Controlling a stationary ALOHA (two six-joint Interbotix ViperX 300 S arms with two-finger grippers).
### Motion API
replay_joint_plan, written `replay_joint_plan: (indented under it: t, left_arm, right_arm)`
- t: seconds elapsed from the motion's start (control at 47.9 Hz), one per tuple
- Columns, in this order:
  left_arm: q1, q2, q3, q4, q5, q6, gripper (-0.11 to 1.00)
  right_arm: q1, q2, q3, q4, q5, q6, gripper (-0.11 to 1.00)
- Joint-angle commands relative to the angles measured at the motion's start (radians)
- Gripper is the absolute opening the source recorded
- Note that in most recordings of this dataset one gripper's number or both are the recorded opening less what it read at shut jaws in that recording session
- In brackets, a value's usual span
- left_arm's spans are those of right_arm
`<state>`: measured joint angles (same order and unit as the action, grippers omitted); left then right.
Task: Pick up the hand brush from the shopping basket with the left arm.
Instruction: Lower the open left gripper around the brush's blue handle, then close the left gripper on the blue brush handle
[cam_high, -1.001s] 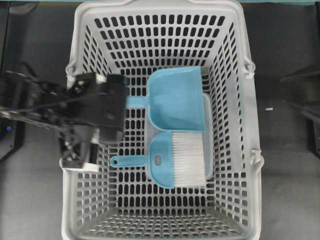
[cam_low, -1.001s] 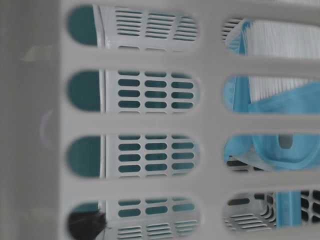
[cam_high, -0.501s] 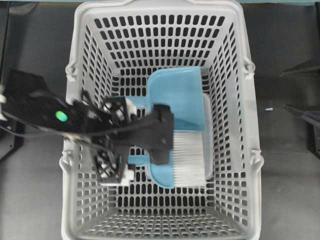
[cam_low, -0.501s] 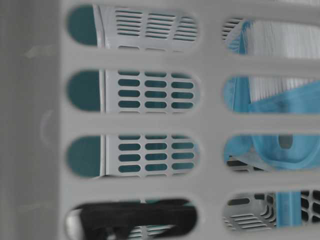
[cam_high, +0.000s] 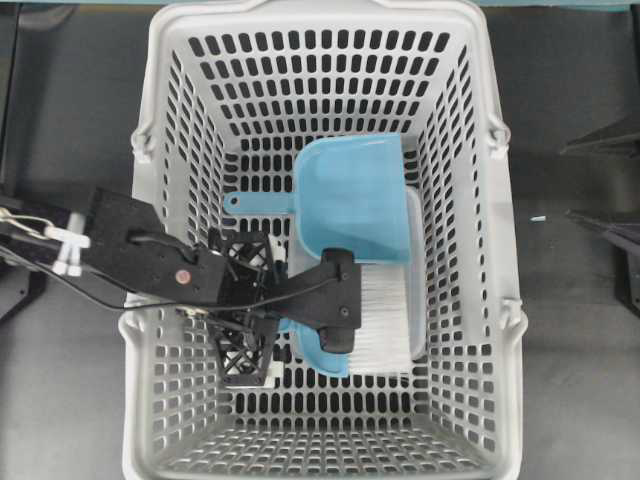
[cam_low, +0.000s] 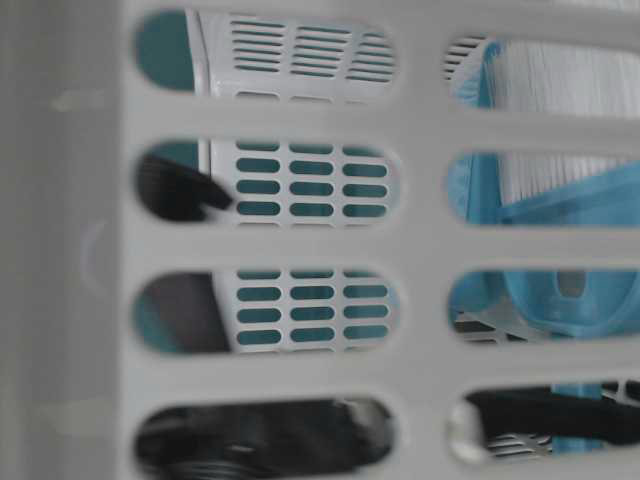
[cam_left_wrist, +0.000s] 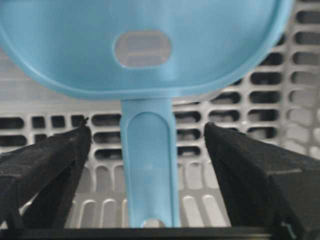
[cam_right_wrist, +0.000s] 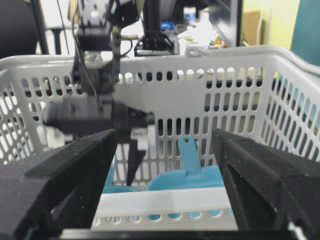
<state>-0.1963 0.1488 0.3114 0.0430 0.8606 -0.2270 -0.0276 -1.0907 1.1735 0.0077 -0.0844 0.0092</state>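
Left pincer (cam_left_wrist: 145, 135) advanced, straddling hand brush (cam_left_wrist: 145, 55) handle | dustpan (cam_high: 352, 200) adjacent

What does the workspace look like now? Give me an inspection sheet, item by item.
Surface: dark tabletop around the basket.
Job's things: hand brush lies on a clear plastic container in the shopping basket, white bristles toward the overhead view's right; its handle sits between the left gripper's fingers, apart from both.
Clutter: light-blue dustpan beside the brush in the basket.
Grippers: left gripper open, straddling the handle; right gripper open, outside the basket.
Cables: thin black cables along the left arm.
Surroundings: cluttered room behind the basket in the right wrist view.
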Motion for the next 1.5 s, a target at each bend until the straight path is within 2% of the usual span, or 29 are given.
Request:
replay_joint_plan:
  t: [0.0,0.438,0.48,0.542,0.668,0.709,1.001,1.106,1.335,1.481]
  left_arm:
    - [0.0,0.008,0.018,0.003,-0.021,-0.002,0.91]
    - [0.0,0.012,0.021,0.003,-0.071,0.011,0.88]
    - [0.0,0.011,0.018,0.003,-0.069,0.009,0.84]
    - [-0.003,0.008,0.017,0.003,-0.069,0.009,0.72]
    - [-0.014,-0.011,0.011,0.003,-0.069,0.014,0.33]
    - [-0.014,-0.017,0.012,0.003,-0.069,0.014,0.23]
    - [-0.02,-0.091,-0.028,0.003,-0.043,0.009,0.24]
    - [-0.02,-0.126,-0.101,0.003,0.031,0.009,0.24]
    - [-0.006,-0.158,-0.399,0.003,0.413,0.015,0.24]
    - [-0.002,-0.146,-0.568,0.003,0.597,0.014,0.24]
  right_arm:
    - [0.0,0.006,-0.005,0.003,-0.005,-0.002,0.73]
    - [-0.002,0.006,0.008,0.003,-0.005,0.0,0.73]
    - [-0.002,0.006,0.009,0.003,-0.005,0.0,0.73]
    - [-0.002,0.005,0.012,0.003,-0.005,0.0,0.73]
    - [-0.002,0.005,0.018,0.003,-0.005,0.002,0.73]
    - [-0.002,0.005,0.02,0.003,-0.005,0.0,0.73]
    - [-0.002,0.005,0.02,0.003,-0.005,0.002,0.73]
    - [-0.002,0.003,0.02,0.003,-0.005,0.002,0.73]
    - [0.0,-0.003,0.018,0.005,-0.006,0.002,0.73]
    - [0.0,-0.006,0.018,0.005,-0.008,0.002,0.73]
